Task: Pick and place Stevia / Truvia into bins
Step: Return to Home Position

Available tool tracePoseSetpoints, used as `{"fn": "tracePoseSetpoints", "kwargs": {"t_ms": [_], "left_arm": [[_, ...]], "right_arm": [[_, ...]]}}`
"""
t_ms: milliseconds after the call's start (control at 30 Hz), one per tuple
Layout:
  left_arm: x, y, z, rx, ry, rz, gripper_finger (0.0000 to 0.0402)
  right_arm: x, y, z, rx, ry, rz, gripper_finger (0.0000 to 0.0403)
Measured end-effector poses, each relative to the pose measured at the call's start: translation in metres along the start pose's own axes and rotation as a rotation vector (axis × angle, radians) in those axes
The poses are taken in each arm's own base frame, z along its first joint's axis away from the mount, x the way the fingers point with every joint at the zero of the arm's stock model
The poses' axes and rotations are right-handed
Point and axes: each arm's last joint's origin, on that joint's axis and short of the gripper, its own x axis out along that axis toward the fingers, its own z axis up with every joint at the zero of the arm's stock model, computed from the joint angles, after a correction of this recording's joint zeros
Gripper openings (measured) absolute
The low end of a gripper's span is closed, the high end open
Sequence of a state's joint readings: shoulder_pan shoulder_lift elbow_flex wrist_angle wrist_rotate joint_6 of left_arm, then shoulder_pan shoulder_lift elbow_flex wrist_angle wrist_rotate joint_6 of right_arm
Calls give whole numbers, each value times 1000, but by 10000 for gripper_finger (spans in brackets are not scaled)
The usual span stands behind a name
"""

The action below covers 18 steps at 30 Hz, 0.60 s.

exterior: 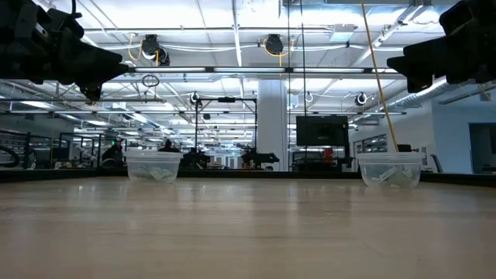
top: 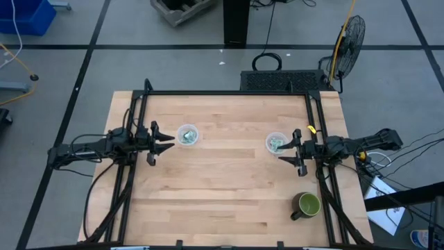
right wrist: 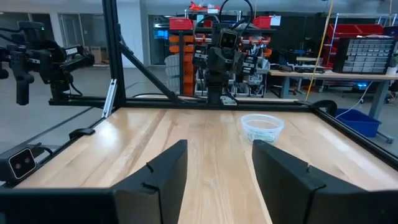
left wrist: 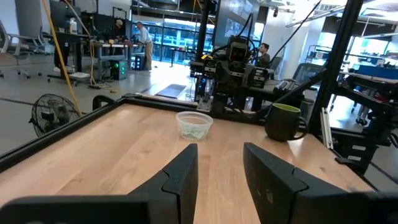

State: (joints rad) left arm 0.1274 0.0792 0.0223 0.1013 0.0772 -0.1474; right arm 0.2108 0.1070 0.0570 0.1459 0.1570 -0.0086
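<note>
Two small clear cups stand upright on the wooden table. The left cup (top: 186, 135) and the right cup (top: 276, 144) each hold pale green and white sachets, lying in the left one (top: 186, 137) and the right one (top: 276, 146). I see no sachet on the bare table. My left gripper (top: 166, 142) hovers open just left of the left cup; its wrist view shows the far right cup (left wrist: 194, 124) beyond the open gripper (left wrist: 221, 149). My right gripper (top: 286, 151) hovers open just beside the right cup, and its wrist view shows the left cup (right wrist: 262, 127). In the low view both grippers hang well above the table.
A dark green handled mug (top: 306, 205) stands near the table's right near corner, also seen as the mug (left wrist: 283, 121). A black frame (top: 229, 93) runs along the table's far edge and sides. Bare wood (top: 229, 180) lies between and in front of the cups.
</note>
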Motion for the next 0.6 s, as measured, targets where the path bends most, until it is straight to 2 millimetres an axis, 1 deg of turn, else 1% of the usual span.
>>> {"fn": "tracePoseSetpoints", "kwargs": {"t_ms": [600], "left_arm": [[0, 0, 0, 1, 0, 0, 131]], "right_arm": [[0, 0, 0, 0, -2, 1, 172]]}}
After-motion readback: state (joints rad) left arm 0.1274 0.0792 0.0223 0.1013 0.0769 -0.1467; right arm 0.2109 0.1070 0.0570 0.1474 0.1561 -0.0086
